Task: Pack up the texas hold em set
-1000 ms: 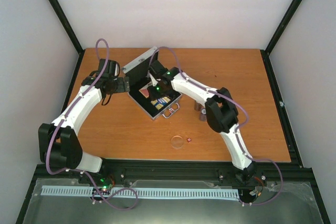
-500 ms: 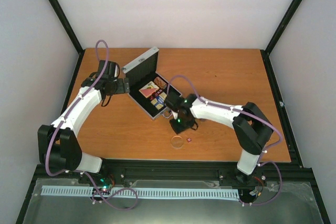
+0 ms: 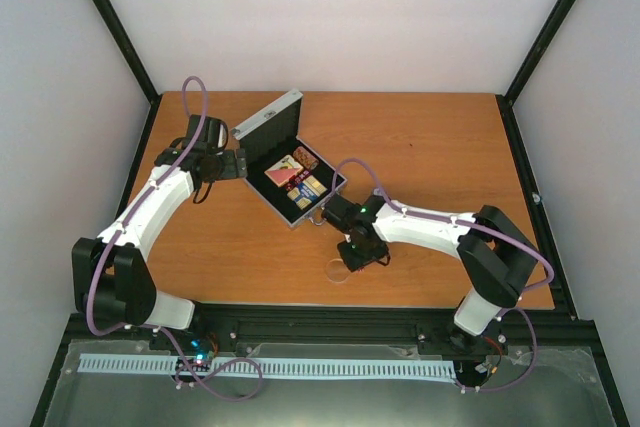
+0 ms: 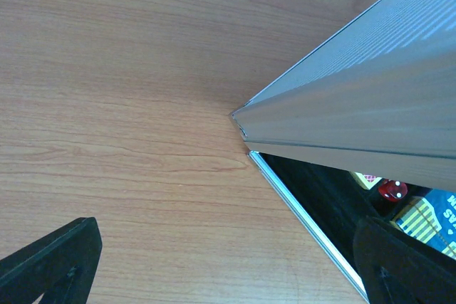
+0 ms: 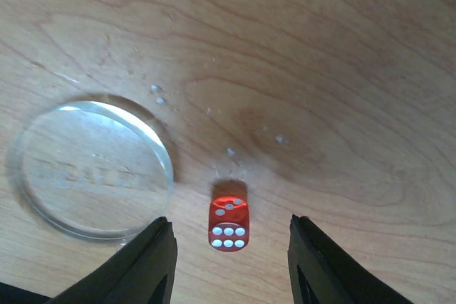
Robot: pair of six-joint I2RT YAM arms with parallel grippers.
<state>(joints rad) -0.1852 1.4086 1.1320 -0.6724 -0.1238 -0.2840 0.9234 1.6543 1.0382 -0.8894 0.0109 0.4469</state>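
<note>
The silver case (image 3: 292, 175) lies open on the table with its lid (image 3: 268, 123) raised. It holds the red-white deck (image 3: 283, 173) and the blue-yellow deck (image 3: 311, 190). My left gripper (image 3: 236, 164) is open at the case's left corner. Its wrist view shows the lid (image 4: 370, 83), the black lining (image 4: 320, 190), a red die (image 4: 392, 189) and the blue-yellow deck (image 4: 431, 218). My right gripper (image 5: 231, 265) is open just above the table, with another red die (image 5: 229, 223) between its fingers (image 5: 153, 265), untouched. The clear disc (image 5: 89, 169) lies just left of it. The chip stacks on the table are hidden.
The case's metal handle (image 3: 318, 215) points toward the right arm. The clear disc (image 3: 338, 270) lies close to the table's front edge. The black frame posts stand at the table's corners.
My right arm has left the open case, swung toward the table's front and come down over the red die beside the clear disc. The left arm has not moved.
</note>
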